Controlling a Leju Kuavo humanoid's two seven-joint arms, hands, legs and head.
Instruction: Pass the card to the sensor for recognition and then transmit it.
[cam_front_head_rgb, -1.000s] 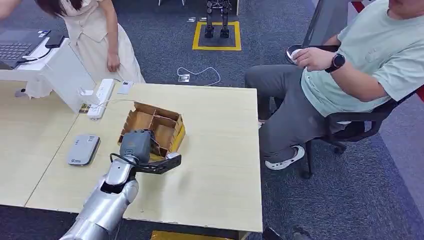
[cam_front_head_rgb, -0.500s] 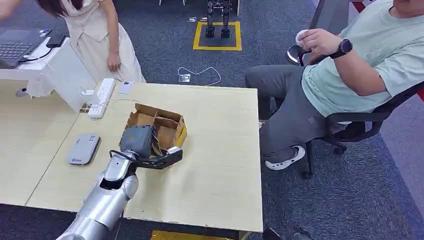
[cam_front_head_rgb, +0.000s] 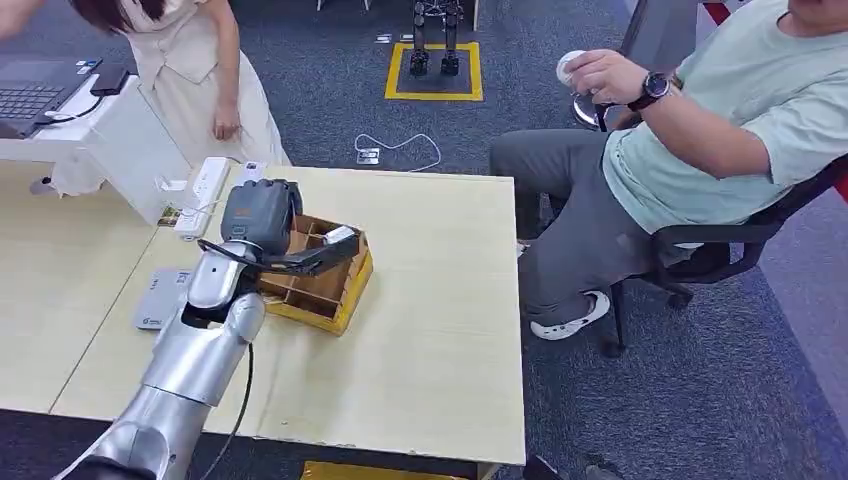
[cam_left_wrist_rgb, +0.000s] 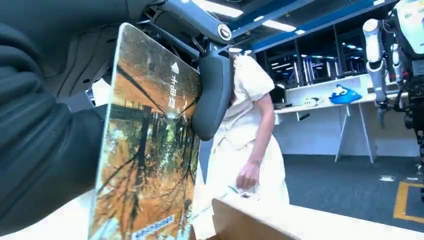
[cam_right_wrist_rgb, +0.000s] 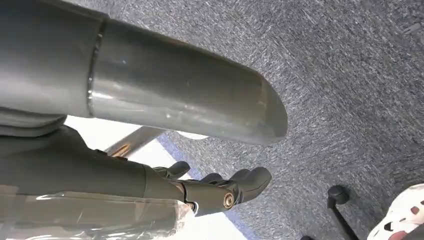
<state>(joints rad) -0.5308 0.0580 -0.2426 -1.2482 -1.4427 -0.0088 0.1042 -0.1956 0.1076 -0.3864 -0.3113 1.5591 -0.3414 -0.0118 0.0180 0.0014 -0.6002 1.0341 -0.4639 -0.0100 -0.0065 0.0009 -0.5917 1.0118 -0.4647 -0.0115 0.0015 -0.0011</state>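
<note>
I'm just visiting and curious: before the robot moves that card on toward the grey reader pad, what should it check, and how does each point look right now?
1. Card held: ok, pinched in the left hand between thumb and fingers.
2. Card out of the cardboard box: ok, the hand is above its rim.
3. Reader pad reachable: ok, it lies flat on the table beside the left arm, partly hidden by it.
4. Path clear of people: ok, the standing person is beyond the table's far edge.
5. Right side of the card facing the reader: cannot tell.
6. Right hand idle: ok, it hangs over the floor, holding nothing.
</note>
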